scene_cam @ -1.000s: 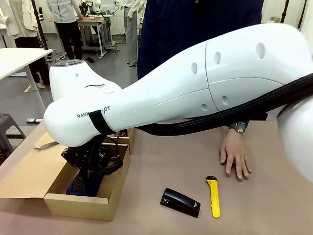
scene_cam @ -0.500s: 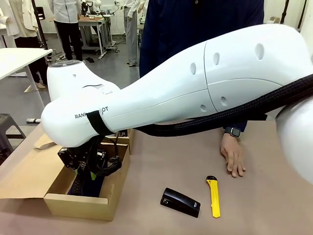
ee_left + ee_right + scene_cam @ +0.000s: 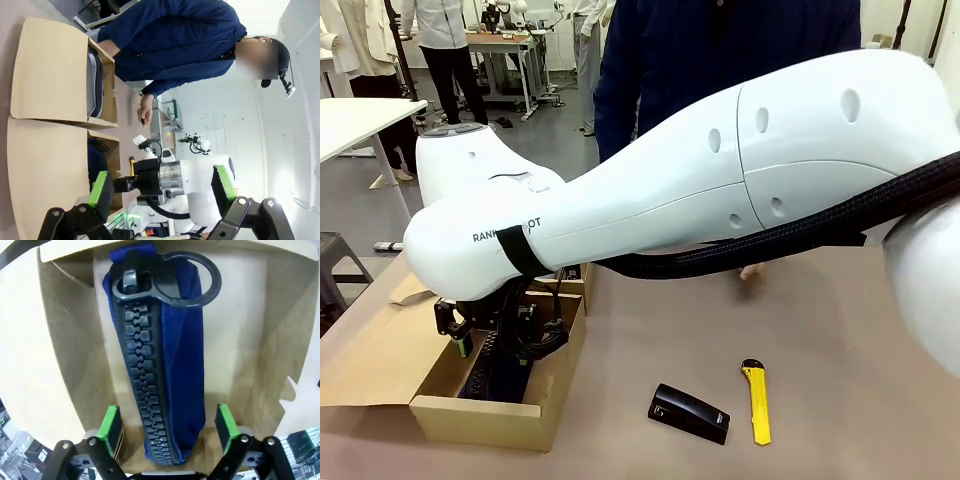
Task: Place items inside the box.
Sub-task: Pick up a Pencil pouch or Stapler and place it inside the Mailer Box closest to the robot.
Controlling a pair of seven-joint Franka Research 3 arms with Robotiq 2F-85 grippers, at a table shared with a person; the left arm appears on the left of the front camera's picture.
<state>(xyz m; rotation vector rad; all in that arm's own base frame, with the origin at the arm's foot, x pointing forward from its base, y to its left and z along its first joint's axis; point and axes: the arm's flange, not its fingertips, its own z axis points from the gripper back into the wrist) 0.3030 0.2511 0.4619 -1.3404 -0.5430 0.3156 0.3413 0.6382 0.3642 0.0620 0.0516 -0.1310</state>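
Right gripper [image 3: 167, 427] spread wide above navy pencil pouch [image 3: 170, 365] lying inside cardboard box [image 3: 70, 365]

Brown table [image 3: 650, 325], person in dark blue jacket [image 3: 710, 50] behind it, white table [image 3: 360, 115] at far left.

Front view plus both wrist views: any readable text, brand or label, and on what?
"RANK" then "OT": dark print on the right arm, its middle covered by a black strap.
None legible on the black stapler or the yellow utility knife.
None on the navy pencil pouch or the cardboard box.
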